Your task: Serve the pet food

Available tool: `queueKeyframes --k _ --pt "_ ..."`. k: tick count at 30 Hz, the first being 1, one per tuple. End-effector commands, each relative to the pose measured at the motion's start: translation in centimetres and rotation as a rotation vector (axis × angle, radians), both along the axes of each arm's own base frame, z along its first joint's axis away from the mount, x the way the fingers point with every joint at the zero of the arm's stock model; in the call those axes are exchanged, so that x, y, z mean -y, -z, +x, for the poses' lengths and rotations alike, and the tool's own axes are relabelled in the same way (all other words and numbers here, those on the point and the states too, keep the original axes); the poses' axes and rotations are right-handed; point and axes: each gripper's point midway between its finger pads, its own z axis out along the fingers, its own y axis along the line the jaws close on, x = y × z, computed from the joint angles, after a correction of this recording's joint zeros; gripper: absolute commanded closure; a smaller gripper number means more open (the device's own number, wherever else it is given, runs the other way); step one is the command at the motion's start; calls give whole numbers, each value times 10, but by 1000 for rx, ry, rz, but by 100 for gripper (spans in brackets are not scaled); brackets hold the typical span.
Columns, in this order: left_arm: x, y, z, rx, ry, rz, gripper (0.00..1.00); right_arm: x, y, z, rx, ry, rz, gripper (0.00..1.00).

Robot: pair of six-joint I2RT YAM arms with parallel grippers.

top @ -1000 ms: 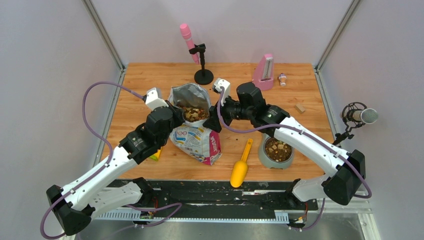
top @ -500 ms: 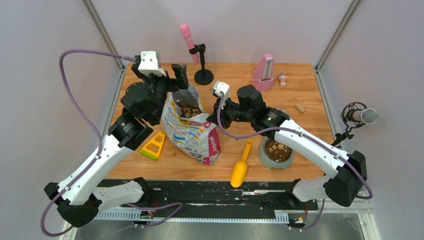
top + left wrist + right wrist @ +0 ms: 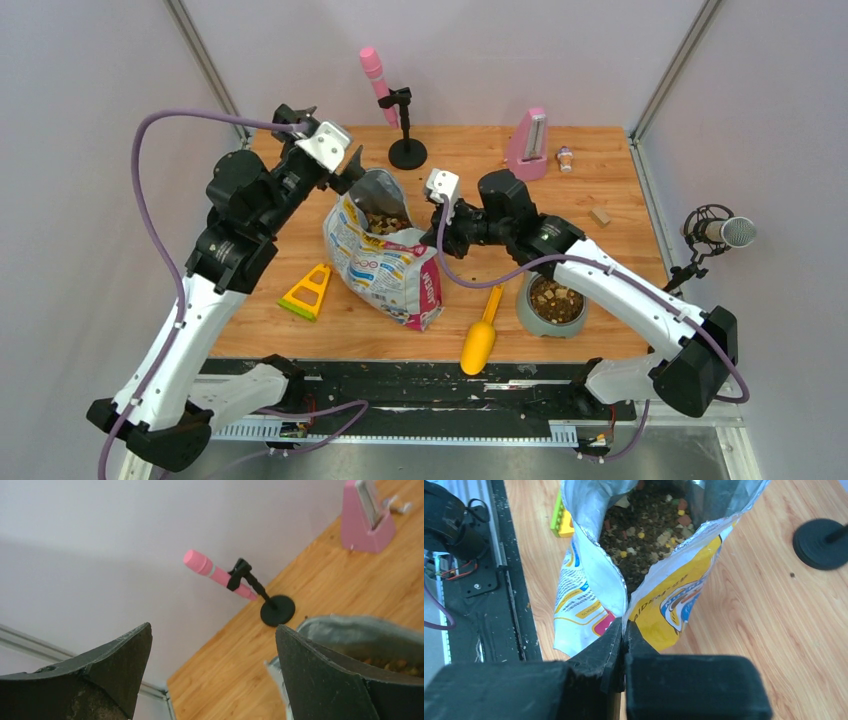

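Nearest the arms' bases, a yellow scoop [image 3: 481, 335] lies on the wooden table [image 3: 610, 170], just left of a grey bowl [image 3: 523, 312] holding some pet food [image 3: 555, 298]. A yellow triangular clip [image 3: 307, 292] sits well apart on the left. At mid-table the printed bag [image 3: 385, 270] stands open, more of the kibble showing in its mouth. The right gripper [image 3: 624, 627] is clamped tight on the bag's near right edge, its jaws pinching the foil with no gap between them. The left gripper [image 3: 212, 629] hangs raised by the bag's far left rim, its fingers spread wide and holding nothing. Beyond them, near the far edge, a pink microphone [image 3: 373, 70] leans on its black stand [image 3: 407, 153] and a pink metronome [image 3: 528, 145] stands upright, with a small wooden block [image 3: 600, 216] off to the right.
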Motion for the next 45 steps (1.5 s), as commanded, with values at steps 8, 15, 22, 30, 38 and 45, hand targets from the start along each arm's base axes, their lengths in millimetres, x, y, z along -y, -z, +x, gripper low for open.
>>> queueKeyframes --k 8,15,22,30,38,45 --pt "-43 135 7 -409 387 271 0 14 -54 15 184 -99 -11 100" --pt "-21 188 1 -599 658 210 0 11 -46 15 168 -118 -26 100" --pt "-6 186 9 -576 768 110 0 5 -42 8 134 -170 -29 100" --pt "-1 190 26 -540 816 92 0 -3 -37 -2 126 -218 -50 100" --pt "23 190 30 -529 898 86 0 -7 -34 -7 116 -239 -55 100" --pt "29 194 10 -520 970 149 50 -3 -29 4 131 -180 -85 100"
